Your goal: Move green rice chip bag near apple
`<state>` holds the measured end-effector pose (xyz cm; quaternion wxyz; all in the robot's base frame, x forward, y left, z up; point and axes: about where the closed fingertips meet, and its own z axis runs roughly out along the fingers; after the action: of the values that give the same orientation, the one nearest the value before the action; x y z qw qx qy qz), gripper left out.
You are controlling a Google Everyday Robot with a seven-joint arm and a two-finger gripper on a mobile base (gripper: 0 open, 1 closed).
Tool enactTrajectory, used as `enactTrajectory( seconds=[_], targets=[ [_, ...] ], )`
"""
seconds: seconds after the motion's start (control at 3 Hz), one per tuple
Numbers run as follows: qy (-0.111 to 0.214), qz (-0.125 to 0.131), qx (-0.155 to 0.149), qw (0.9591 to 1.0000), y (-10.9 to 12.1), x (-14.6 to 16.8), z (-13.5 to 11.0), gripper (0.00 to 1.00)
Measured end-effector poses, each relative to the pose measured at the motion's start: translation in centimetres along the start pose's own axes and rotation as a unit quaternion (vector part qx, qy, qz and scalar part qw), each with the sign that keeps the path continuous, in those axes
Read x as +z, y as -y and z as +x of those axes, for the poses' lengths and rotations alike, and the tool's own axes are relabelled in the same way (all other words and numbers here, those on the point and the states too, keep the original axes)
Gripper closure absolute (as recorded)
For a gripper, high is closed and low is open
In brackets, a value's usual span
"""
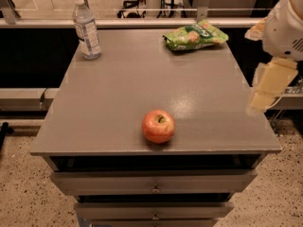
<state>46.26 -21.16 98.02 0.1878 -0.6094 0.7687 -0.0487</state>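
Note:
The green rice chip bag (194, 36) lies flat at the far right of the grey table top (128, 84), near its back edge. The red-orange apple (158, 126) sits near the front edge, slightly right of centre, well apart from the bag. My gripper (267, 86) hangs on the cream and white arm off the table's right edge, level with the table's middle. It holds nothing and is well clear of both the bag and the apple.
A clear water bottle (86, 28) stands upright at the table's far left corner. Drawers (154, 183) sit below the table top. A rail and glass partition run behind the table. The floor is speckled.

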Motion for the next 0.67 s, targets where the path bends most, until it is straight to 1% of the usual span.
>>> enactTrajectory(
  seconds=[0.33, 0.67],
  targets=[
    [0.042, 0.028, -0.022, 0.9985, 6.8, 4.2, -2.0, 0.00],
    [0.083, 0.063, -0.046, 0.9935, 13.1, 7.8, -4.5, 0.00]
  ],
)
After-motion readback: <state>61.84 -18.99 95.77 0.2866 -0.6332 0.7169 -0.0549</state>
